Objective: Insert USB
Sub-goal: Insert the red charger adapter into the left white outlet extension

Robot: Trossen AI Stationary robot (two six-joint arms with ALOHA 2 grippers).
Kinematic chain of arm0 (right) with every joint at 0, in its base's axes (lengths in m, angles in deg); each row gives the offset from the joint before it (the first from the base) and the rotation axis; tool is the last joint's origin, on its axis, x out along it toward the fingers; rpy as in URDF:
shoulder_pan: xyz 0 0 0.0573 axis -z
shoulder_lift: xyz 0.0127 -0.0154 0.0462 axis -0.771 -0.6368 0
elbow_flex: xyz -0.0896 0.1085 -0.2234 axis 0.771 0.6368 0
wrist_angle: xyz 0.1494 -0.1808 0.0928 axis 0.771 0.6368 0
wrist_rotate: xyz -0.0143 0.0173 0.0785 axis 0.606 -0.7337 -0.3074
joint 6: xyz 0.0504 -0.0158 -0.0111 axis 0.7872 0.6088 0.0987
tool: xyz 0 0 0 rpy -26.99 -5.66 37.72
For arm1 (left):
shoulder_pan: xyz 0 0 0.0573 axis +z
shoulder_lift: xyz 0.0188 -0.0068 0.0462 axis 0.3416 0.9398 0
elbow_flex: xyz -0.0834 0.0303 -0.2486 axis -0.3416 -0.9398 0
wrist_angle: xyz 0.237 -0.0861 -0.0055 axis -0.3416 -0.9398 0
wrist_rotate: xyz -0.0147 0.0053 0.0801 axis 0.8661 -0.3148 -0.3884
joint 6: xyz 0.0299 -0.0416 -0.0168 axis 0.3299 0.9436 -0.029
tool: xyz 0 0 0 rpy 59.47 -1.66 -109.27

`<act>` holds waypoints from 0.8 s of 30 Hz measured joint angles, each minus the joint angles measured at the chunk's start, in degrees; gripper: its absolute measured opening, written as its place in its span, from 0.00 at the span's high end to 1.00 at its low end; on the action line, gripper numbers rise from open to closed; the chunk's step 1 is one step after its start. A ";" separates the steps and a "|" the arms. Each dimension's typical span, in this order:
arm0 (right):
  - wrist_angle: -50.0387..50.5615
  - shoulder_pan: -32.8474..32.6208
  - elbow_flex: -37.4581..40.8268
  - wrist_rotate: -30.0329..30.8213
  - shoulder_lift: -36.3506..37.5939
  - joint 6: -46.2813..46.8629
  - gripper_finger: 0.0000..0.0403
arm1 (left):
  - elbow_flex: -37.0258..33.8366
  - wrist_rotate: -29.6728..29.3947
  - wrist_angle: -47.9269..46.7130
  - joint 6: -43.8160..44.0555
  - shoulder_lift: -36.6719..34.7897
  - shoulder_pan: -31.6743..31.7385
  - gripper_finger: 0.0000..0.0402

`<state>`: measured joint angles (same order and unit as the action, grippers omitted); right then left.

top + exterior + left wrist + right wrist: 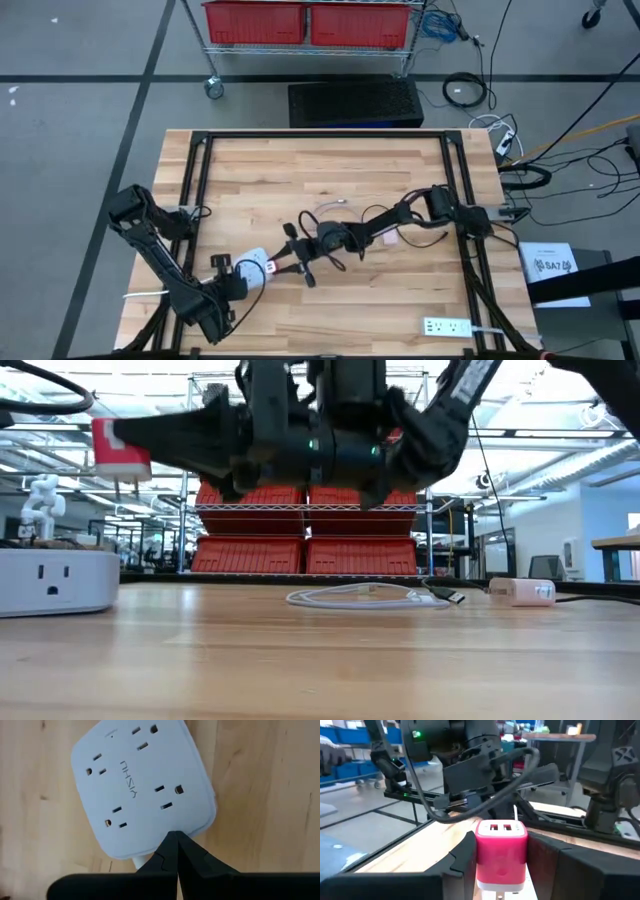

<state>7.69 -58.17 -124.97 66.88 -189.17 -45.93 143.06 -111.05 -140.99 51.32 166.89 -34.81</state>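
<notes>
Step in hand, by my reading: carrying the charger to the outlet block. Right gripper [501, 870] clamps the pink charger [501, 851], two USB ports facing up, held clear of the surface [300, 180] near table centre. The arm is stretched low and leftward. Left gripper [176, 851] is pinched closed, tips at the edge of the white outlet block [141, 785], seemingly steadying it. The USB cable [372, 597] lies unplugged on the surface. Next: line the prongs up over an outlet.

pink charger [501, 851], white power strip [141, 785], white cable [365, 597], red bins [308, 22]
</notes>
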 joint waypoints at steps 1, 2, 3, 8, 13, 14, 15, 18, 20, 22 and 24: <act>-0.74 0.43 -0.04 -0.72 -0.36 0.19 0.73 | 0.00 0.00 -0.13 -0.37 0.01 0.02 1.00; -1.32 0.79 -0.30 -1.12 -0.74 0.54 0.73 | -0.02 -0.08 -0.25 -1.10 0.02 0.03 1.00; -1.15 1.04 -0.67 -1.35 -1.13 0.84 0.73 | -0.01 -0.22 -0.28 -1.48 0.02 0.07 1.00; 0.09 1.18 -7.64 -3.83 -5.98 2.33 0.73 | -0.07 -0.91 -0.64 -2.54 0.04 0.18 1.00; 0.41 1.15 -14.38 -4.33 -11.53 4.77 0.73 | -0.07 -1.07 -0.67 -2.75 0.04 0.35 1.00; 0.62 1.26 -15.03 -4.36 -12.23 4.76 0.73 | -0.07 -1.09 -0.67 -2.88 0.04 0.35 1.00; 1.32 1.39 -15.52 -4.39 -12.62 4.79 0.73 | -0.07 -1.11 -0.69 -2.89 0.04 0.35 1.00; 3.39 2.08 -16.34 -5.34 -13.23 4.79 0.73 | -0.07 -1.22 -0.67 -2.91 0.04 0.35 1.00; 3.59 2.49 -16.44 -5.32 -13.24 4.77 0.73 | -0.07 -1.20 -0.69 -2.91 0.04 0.35 1.00; 3.64 2.84 -16.44 -5.34 -13.24 4.77 0.73 | -0.07 -1.20 -0.69 -2.91 0.04 0.35 1.00; 3.71 3.19 -16.44 -5.37 -13.24 4.78 0.73 | -0.07 -1.21 -0.69 -2.91 0.04 0.35 1.00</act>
<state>11.40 -54.99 -141.40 61.51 -202.40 -41.15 142.99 -112.25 -141.68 48.41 166.93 -34.46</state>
